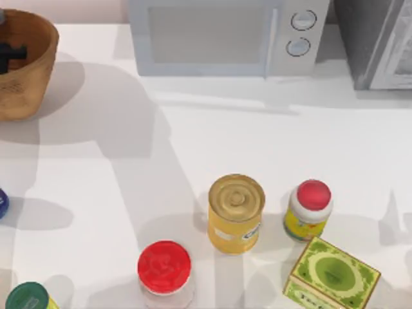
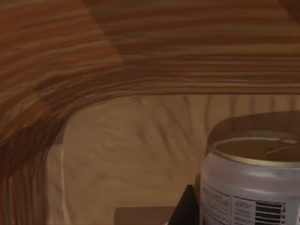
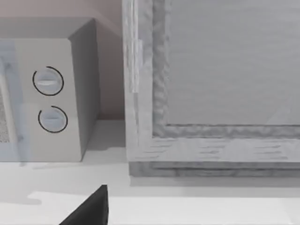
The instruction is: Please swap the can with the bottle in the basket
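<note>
Your left gripper (image 1: 9, 55) sits low inside the basket (image 1: 29, 77), at the upper left of the top view. In the left wrist view one dark tip of it (image 2: 185, 210) shows at the bottom edge, just beside the can (image 2: 253, 185). The can stands upright on the basket floor, with its olive-gold top facing up and the ribbed wicker wall curving behind it. You cannot tell from these views whether that gripper is open, closed or holding the can.

Further out, another can (image 1: 236, 213) stands upright on the white table (image 1: 193, 141) at lower centre of the top view, well apart from the basket. A red-capped yellow bottle (image 1: 308, 210) is near it on the right, and a red-lidded jar (image 1: 165, 270) is below and to its left. A green box (image 1: 331, 278) lies at the lower right.

Your right gripper (image 3: 89, 210) is parked near the microwave (image 3: 44, 98). You cannot tell how it stands either.
</note>
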Tool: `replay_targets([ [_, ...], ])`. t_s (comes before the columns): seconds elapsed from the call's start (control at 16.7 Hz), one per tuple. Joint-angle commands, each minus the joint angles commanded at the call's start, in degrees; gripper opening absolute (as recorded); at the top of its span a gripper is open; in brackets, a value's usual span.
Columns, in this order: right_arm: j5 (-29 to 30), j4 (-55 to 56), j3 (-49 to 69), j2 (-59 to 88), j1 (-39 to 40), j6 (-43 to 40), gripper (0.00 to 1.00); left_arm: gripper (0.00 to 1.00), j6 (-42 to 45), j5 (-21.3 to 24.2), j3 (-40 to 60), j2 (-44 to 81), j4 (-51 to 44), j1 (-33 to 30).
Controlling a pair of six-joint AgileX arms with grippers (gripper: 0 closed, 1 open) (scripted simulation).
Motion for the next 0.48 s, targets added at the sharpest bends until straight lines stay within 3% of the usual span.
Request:
replay_targets([
  [0.24, 0.00, 0.00, 0.00, 0.00, 0.00, 0.00, 1.00, 0.00, -0.64, -2.10, -5.61, -5.86, 2.84, -0.46],
  [0.48, 0.00, 0.00, 0.00, 0.00, 0.00, 0.00, 1.00, 0.00, -1.57, -6.02, -20.65, -21.29, 9.35, -2.05],
])
